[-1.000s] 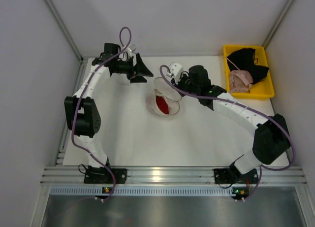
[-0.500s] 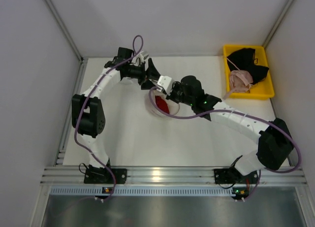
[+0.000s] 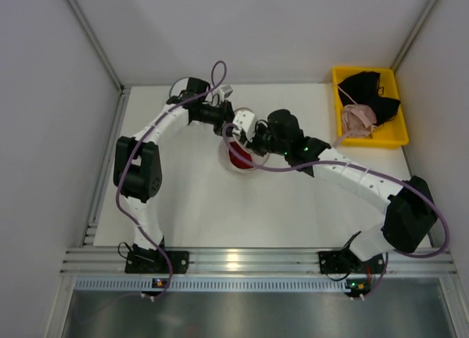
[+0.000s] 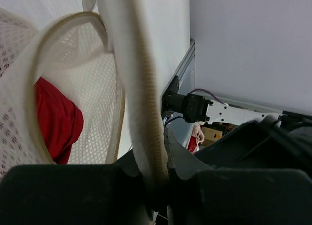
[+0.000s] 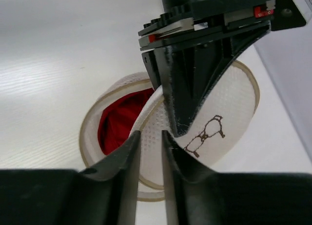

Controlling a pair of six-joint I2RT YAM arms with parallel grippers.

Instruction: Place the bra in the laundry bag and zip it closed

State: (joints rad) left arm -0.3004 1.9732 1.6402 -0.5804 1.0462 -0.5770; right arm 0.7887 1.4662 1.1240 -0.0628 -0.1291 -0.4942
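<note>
The laundry bag (image 3: 229, 164) lies mid-table, a round white mesh pouch with its lid flap (image 5: 222, 105) lifted. The red bra (image 3: 239, 156) is bunched inside it, showing red through the opening (image 5: 119, 120) and behind the mesh (image 4: 56, 120). My left gripper (image 3: 233, 124) reaches in from the far side and is shut on the flap's pale zipper rim (image 4: 141, 103); its fingertips (image 5: 178, 127) pinch the flap beside the spectacles mark. My right gripper (image 5: 151, 137) hovers at the same flap edge, its fingers a narrow gap apart with mesh showing between them.
A yellow bin (image 3: 337, 103) sits at the far right corner, holding a black garment (image 3: 370, 85) and a pale pink one (image 3: 357, 118). Both wrists crowd together over the bag. White walls close in the table's left, back and right.
My left arm swung right to the bag and closed on the flap's rim. My right gripper shifted left and down with the flap, and its fingers have parted slightly.
</note>
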